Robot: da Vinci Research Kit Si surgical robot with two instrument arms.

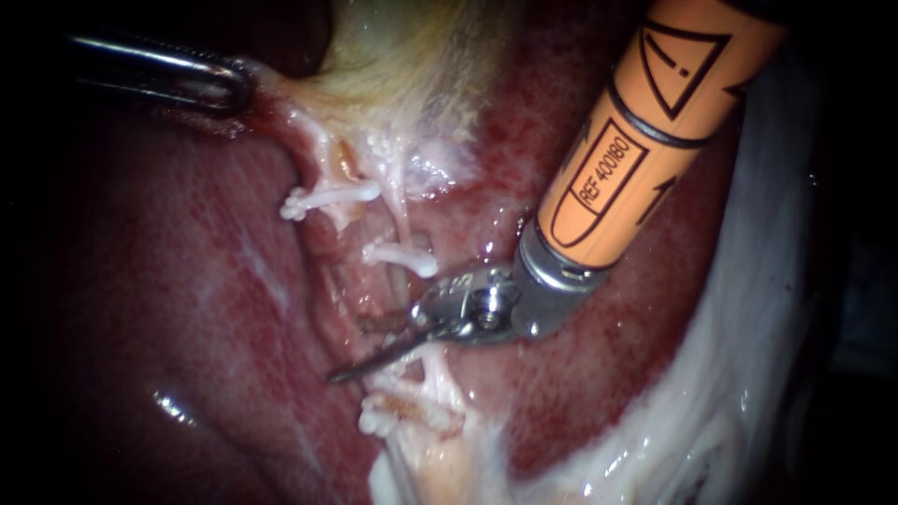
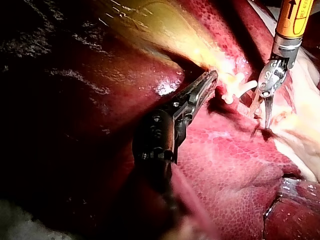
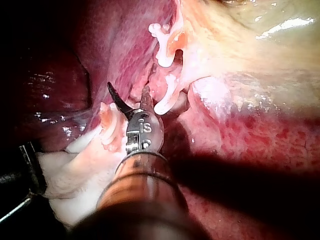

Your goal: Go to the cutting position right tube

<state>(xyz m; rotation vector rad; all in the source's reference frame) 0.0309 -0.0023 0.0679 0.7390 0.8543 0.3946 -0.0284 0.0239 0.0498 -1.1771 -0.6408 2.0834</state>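
Tube (image 1: 400, 285) likely soft, slick, fragile; cut spot between clips (image 1: 402, 257).
Right instrument (image 3: 129, 91) hand spread near tube; left instrument (image 1: 224, 84) pinching gallbladder (image 1: 412, 56).

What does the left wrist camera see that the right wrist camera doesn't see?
Only the left wrist view shows the left instrument, its jaws shut on the edge of the yellowish gallbladder. Only the right wrist view shows three white clips clearly apart, one of them right beside the right instrument. Both views show the right instrument's open jaws, white clips and the red liver.
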